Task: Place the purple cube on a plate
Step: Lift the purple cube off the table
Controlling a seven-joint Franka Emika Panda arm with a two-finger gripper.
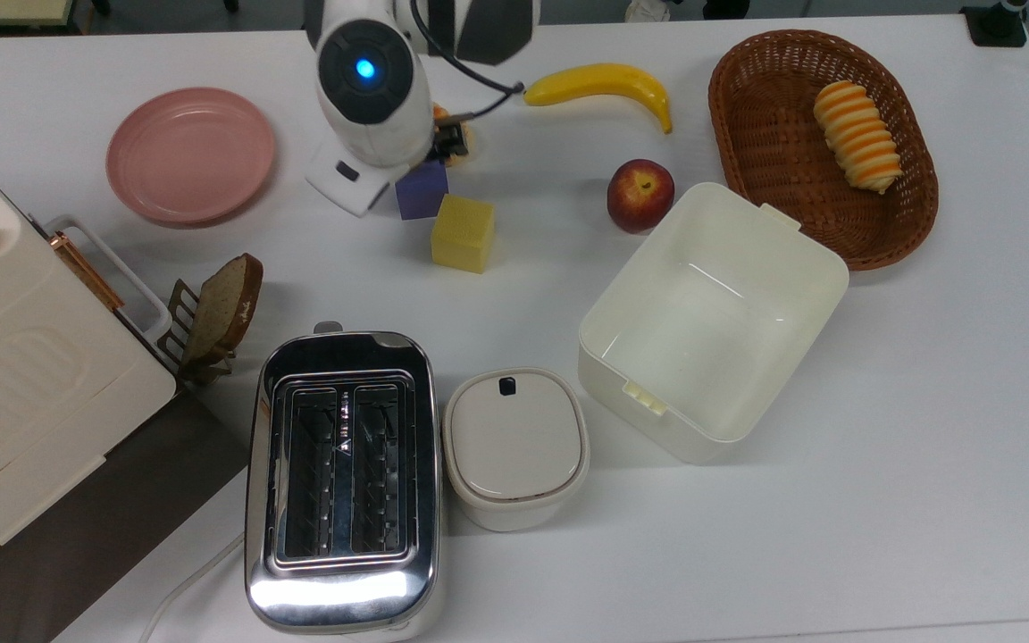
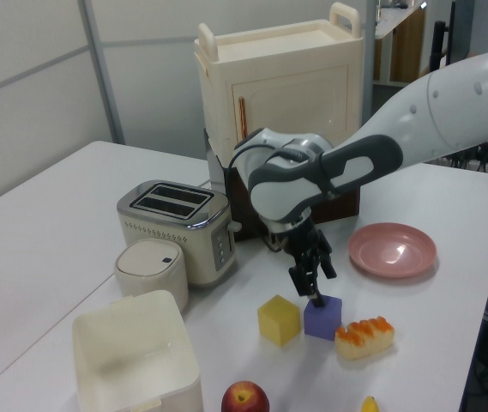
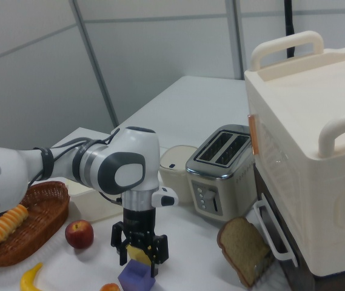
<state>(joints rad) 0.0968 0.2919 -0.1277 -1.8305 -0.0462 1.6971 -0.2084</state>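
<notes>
A white table [image 1: 836,500] carries kitchen props and toy food. The robot arm's end effector [image 3: 139,257] hangs directly above the purple cube [image 3: 137,276], pointing down at a tilt. In the right view its two fingers stand spread apart, wider than the cube, with their tips level with the cube's top edges. The left view shows one fingertip at the cube's [image 2: 322,317] upper face. Whether the fingers touch the cube I cannot tell; they have not closed on it.

The purple cube [image 1: 422,191] sits on the table, partly hidden under the arm in the top view, with the yellow cube [image 1: 462,233] just beside it, corner to corner. A piece of orange-topped toy food [image 2: 364,337] lies close on its other side.

The pink plate [image 1: 190,154] sits bare, well apart from the cube toward the top view's left.

My judgement: the task is at an early stage. The approach looks nearly complete, but the grasp, the lift, the carry to the plate and the release are all left to do.

Also on the table: a chrome toaster [image 1: 342,480], a lidded cream container [image 1: 515,446], an open cream box [image 1: 713,320], an apple [image 1: 639,195], a banana [image 1: 601,85] and a wicker basket [image 1: 751,143] holding a striped pastry [image 1: 857,136].

No brand, label or readable writing can be made out anywhere.
</notes>
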